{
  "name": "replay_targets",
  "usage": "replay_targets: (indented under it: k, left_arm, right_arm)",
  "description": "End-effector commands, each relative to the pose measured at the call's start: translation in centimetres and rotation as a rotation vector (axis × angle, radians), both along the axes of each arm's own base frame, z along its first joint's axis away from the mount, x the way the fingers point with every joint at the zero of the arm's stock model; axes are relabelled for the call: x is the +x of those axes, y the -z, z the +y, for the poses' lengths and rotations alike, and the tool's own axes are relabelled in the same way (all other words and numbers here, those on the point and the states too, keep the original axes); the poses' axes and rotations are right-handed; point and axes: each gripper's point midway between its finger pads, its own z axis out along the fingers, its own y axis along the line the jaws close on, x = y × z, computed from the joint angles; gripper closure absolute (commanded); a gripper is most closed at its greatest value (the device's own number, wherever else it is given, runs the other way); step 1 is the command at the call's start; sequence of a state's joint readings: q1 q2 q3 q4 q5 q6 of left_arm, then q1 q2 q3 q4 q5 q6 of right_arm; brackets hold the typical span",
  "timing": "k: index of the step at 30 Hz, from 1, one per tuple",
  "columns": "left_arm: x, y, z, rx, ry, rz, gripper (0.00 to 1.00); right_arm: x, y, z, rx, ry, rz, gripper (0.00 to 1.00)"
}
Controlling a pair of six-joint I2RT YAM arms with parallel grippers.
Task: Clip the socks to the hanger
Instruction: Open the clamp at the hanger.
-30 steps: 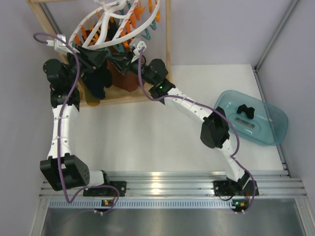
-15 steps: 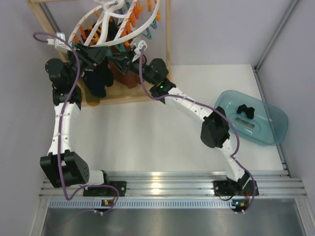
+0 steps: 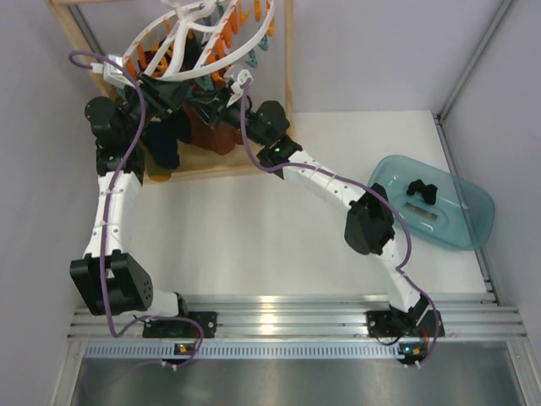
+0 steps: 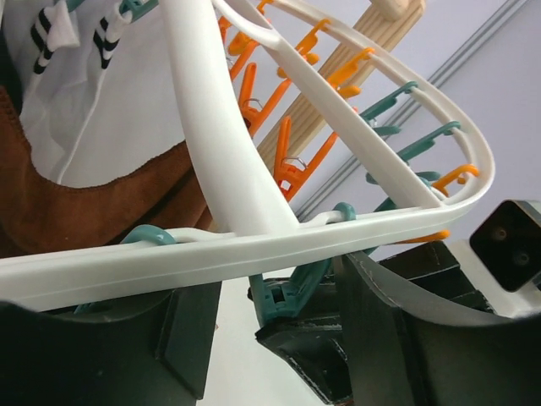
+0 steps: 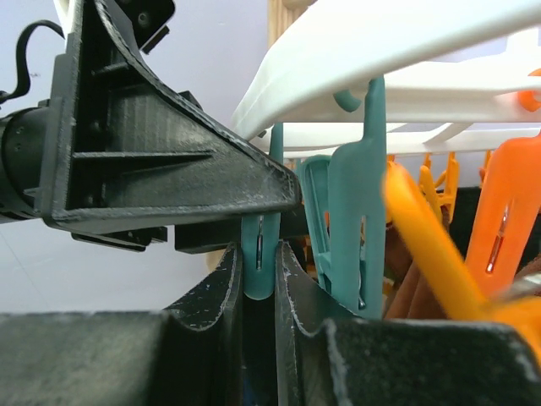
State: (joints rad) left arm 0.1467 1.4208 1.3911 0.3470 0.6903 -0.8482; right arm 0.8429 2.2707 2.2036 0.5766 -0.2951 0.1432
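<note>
Mid-task, I judge: right jaws pinched on a clip (image 5: pixel 258 254) under the hanger (image 4: pixel 228 152), left jaws apart beside it, one sock (image 3: pixel 420 190) left in the tub (image 3: pixel 473 222).

A round white plastic hanger (image 4: pixel 211 144) hangs in the wooden frame (image 3: pixel 289 68), far left; a small black fabric sock (image 3: pixel 420 189) lies in the teal plastic tub (image 3: pixel 463 230), right.

Left tool (image 3: pixel 169 91) and right tool (image 5: pixel 258 271) crowd together under hanger rim (image 4: pixel 254 249), teal clip (image 5: pixel 258 241) in right tool; clips (image 4: pixel 292 169), cloths (image 4: pixel 101 203) pack sides. Counter (image 3: pixel 254 228) middle open; bin (image 3: pixel 461 230) far right.
</note>
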Motion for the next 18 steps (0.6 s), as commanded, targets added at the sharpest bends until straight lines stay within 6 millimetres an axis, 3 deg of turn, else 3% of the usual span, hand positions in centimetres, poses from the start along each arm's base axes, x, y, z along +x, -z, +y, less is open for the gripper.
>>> replay_targets:
  k: [1,6,13,18]
  left_arm:
    - [0.0,-3.2,0.5,0.035,-0.05,-0.131,0.42]
    - [0.4,-3.7,1.4,-0.004,-0.099,-0.124,0.46]
    - [0.5,-4.9,1.6,-0.064,-0.111,-0.106,0.41]
    - [0.6,-5.6,1.9,-0.112,-0.124,-0.098,0.48]
  right_arm:
    - [-4.7,-6.4,-1.3,0.081,-0.091,-0.109,1.0]
    - [-4.4,-5.9,-1.2,0.069,-0.088,-0.106,1.0]
    - [-4.1,-5.4,-1.3,0.049,-0.061,-0.11,1.0]
    - [-3.9,-4.8,-1.1,0.037,-0.055,-0.112,1.0]
